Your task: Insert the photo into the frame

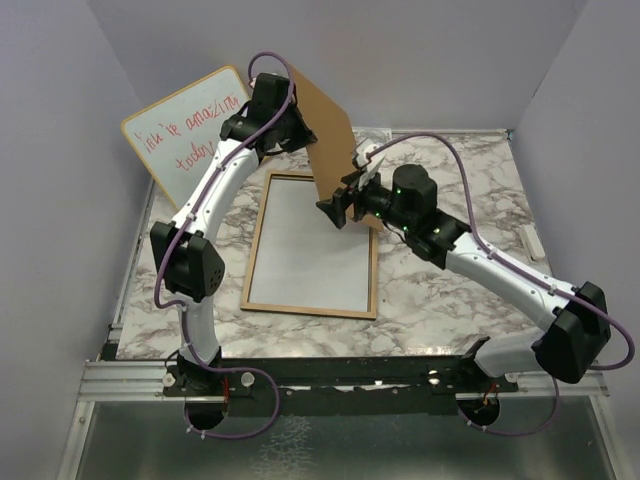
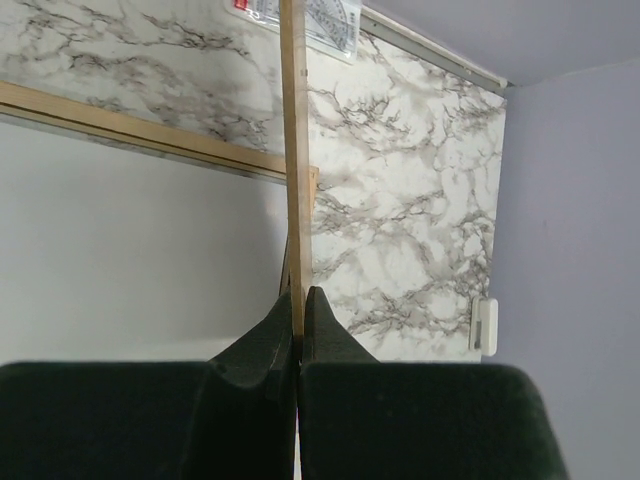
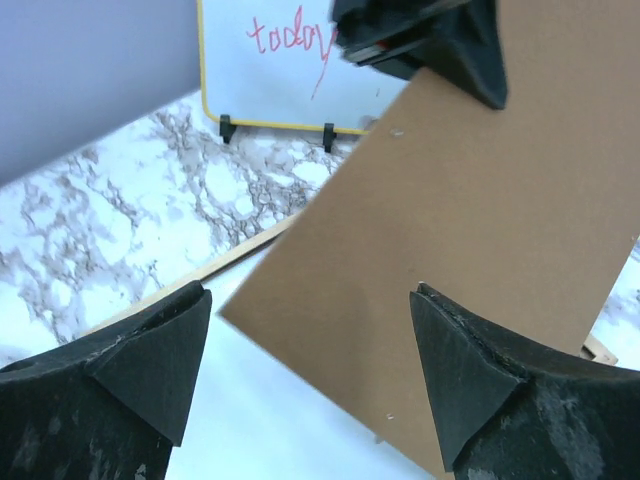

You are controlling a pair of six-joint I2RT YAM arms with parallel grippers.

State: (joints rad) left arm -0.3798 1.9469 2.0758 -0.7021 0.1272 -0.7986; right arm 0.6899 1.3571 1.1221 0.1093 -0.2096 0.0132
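The frame [image 1: 305, 309] lies flat mid-table with its light wood face up. A plain white sheet [image 1: 305, 245] fills its opening; I cannot tell whether this is the photo's reverse, and no printed side shows. My left gripper [image 1: 303, 135] is shut on the top edge of a plain brown board [image 1: 328, 120], which hangs tilted over the frame's far right corner. The left wrist view shows the board edge-on [image 2: 292, 150] between the closed fingers [image 2: 298, 305]. My right gripper [image 1: 345, 192] is open beside the board's lower edge, and in its wrist view the board [image 3: 470, 220] is beyond its spread fingertips [image 3: 310, 300].
A wood-edged whiteboard [image 1: 185, 130] with red handwriting stands at the back left. A small white block [image 1: 527, 240] lies near the table's right edge. A clear flat item [image 2: 310, 15] lies by the back wall. Purple walls close in on three sides.
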